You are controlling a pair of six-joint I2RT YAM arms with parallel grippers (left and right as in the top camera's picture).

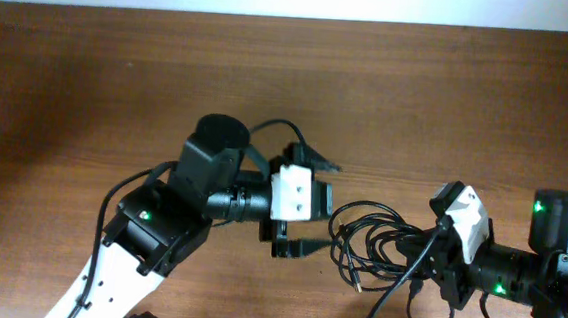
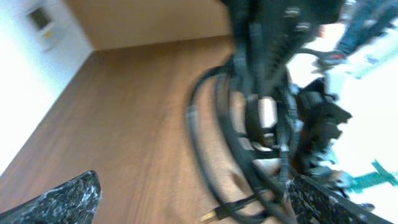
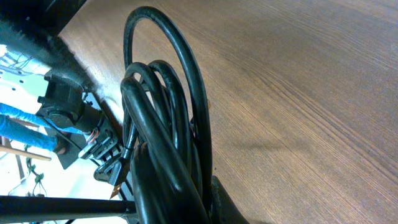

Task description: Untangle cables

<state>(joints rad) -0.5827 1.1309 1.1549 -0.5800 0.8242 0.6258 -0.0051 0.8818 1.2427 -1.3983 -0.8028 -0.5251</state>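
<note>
from overhead only, left claw [image 1: 312, 208] gapes beside cables [image 1: 375, 238]

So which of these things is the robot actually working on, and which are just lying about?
Part of the job:
- the tangle of thin black cables
- the left gripper, open beside it
- the right gripper, shut on the cables

Just there:
- the wooden table
- the thick black lead fixed to the right arm

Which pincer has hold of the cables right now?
The right pincer, clamped shut on the cables; the left pincer gapes wide open beside them, gripping nothing.
</note>
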